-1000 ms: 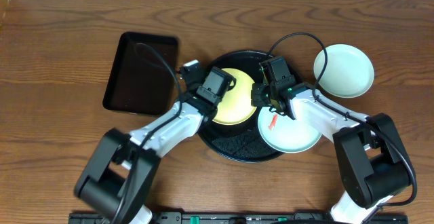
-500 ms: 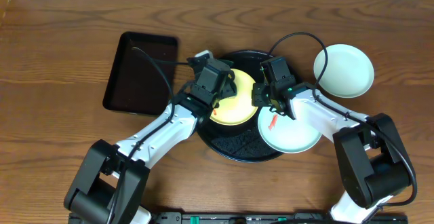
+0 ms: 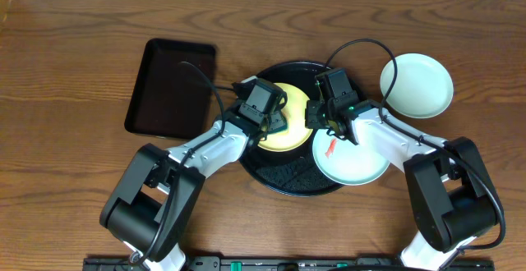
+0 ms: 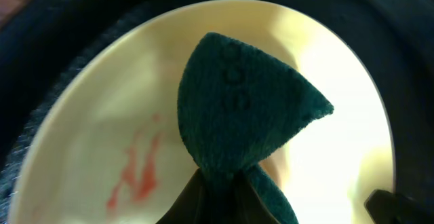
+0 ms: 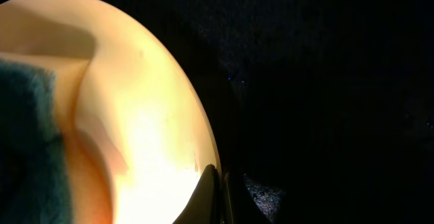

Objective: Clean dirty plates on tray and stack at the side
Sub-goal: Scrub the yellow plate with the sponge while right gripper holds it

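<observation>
Left gripper (image 4: 224, 197): clenched on a green scouring pad (image 4: 237, 108), which fans out over the yellow plate (image 4: 325, 156).
Right gripper (image 5: 218, 190): clenched, tips at the yellow plate's right rim; cannot tell if the rim is pinched.
Plate location: on the round tray (image 3: 288, 182), beside the white plate (image 3: 353, 163); blue-green plate (image 3: 416, 84) sits off-tray on the table.
Key relation: red smear (image 4: 135, 176) lies uncovered, just beside the pad, to its lower left in the wrist view.
Next move (judged): sweep the pad that way.

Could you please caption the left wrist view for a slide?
Left gripper pinches a green scouring pad over the red-smeared yellow plate on the black tray.
</observation>
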Controlling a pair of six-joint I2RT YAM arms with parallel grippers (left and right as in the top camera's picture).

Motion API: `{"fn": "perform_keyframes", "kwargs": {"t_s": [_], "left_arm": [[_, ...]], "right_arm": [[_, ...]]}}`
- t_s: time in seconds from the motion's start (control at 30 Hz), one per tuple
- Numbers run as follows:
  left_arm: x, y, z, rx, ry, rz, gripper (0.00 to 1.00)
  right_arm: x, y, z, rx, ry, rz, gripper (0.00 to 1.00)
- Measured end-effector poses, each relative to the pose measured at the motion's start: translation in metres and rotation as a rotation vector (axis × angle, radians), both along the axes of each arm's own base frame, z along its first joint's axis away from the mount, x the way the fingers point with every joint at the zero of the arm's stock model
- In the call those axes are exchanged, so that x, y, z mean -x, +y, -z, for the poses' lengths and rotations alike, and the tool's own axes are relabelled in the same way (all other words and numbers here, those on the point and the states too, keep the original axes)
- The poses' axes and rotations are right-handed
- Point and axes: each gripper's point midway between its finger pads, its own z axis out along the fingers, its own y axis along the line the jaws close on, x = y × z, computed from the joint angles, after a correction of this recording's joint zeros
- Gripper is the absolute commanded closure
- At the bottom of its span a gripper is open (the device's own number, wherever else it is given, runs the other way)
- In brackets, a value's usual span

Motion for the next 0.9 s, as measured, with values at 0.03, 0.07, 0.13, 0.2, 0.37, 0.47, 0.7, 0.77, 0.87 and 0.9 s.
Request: {"fn": "perform_keyframes", "kwargs": {"t_s": [0.03, 0.07, 0.13, 0.2, 0.37, 0.47, 0.7, 0.77, 0.87, 0.9], "left_arm": [[0.001, 0.002, 0.001, -0.014, 0.005, -0.009, 0.92], [0.002, 0.005, 0.002, -0.032, 0.011, -0.019, 0.92], [0.003, 0.010, 0.002, -0.057, 0.015, -0.033, 0.92], [0.004, 0.016, 0.003, -0.084, 0.019, -0.049, 0.92], [0.006, 0.030, 0.002, -0.151, 0.016, -0.087, 0.92], [0.005, 0.039, 0.000, -0.198, 0.002, -0.096, 0.92], [-0.003, 0.056, -0.012, -0.298, -0.064, -0.116, 0.92], [-0.007, 0.060, -0.018, -0.315, -0.090, -0.126, 0.92], [-0.012, 0.067, -0.029, -0.326, -0.126, -0.146, 0.92], [-0.013, 0.068, -0.033, -0.323, -0.136, -0.150, 0.92]], "right_arm": [[0.000, 0.000, 0.000, 0.000, 0.000, 0.000, 0.99], [0.000, 0.000, 0.000, 0.000, 0.000, 0.000, 0.99], [0.000, 0.000, 0.000, -0.001, 0.000, 0.000, 0.99], [0.000, 0.000, 0.000, -0.001, 0.000, -0.001, 0.99], [0.000, 0.000, 0.000, 0.000, 0.002, 0.000, 0.99], [0.001, 0.000, 0.000, 0.001, 0.006, -0.001, 0.99], [0.003, 0.001, 0.001, -0.002, 0.014, -0.004, 0.99], [0.003, 0.001, 0.001, -0.002, 0.014, -0.005, 0.99], [0.003, 0.001, 0.001, -0.002, 0.014, -0.005, 0.99], [0.003, 0.001, 0.001, -0.002, 0.014, -0.005, 0.99]]}}
